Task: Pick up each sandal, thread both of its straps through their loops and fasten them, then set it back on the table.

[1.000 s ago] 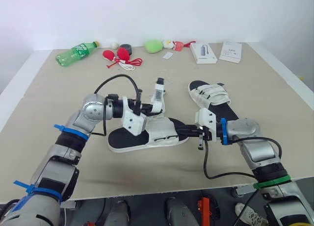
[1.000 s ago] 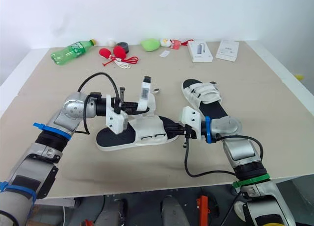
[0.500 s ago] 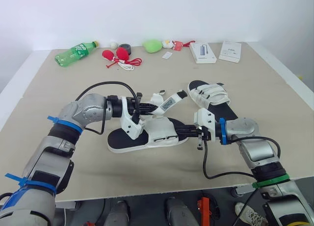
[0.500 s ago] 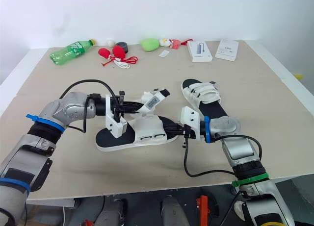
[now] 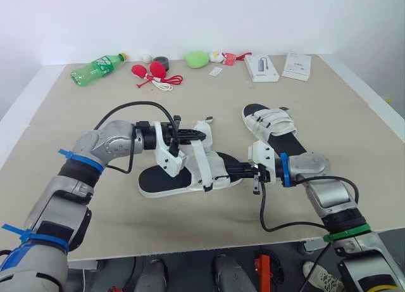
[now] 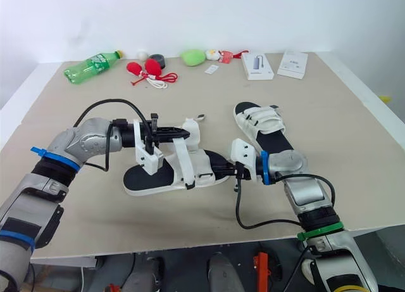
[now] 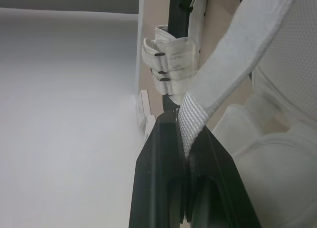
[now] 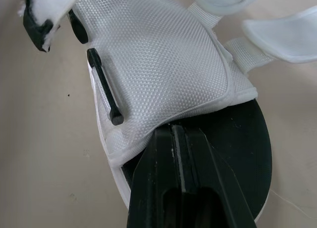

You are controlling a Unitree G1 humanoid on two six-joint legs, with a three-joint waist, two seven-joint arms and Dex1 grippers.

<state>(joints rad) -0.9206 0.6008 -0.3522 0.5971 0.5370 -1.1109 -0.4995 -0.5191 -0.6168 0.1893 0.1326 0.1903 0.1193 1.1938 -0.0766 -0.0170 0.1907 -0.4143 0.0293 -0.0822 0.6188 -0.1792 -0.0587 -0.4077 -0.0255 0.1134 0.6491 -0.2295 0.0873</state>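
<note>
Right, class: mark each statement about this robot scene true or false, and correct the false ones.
1. The left claw pinches a white strap. True.
2. The green bottle stands upright. False: it lies on its side.
3. The right claw grips one end of the near sandal. True.
4. The far sandal is lifted in the air. False: it lies flat on the table.

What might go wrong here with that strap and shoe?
The left gripper pinches the strap with just its fingertips, so it may slip free. The right gripper holds the sandal only by its upper's edge; pulling the strap could twist it loose.
</note>
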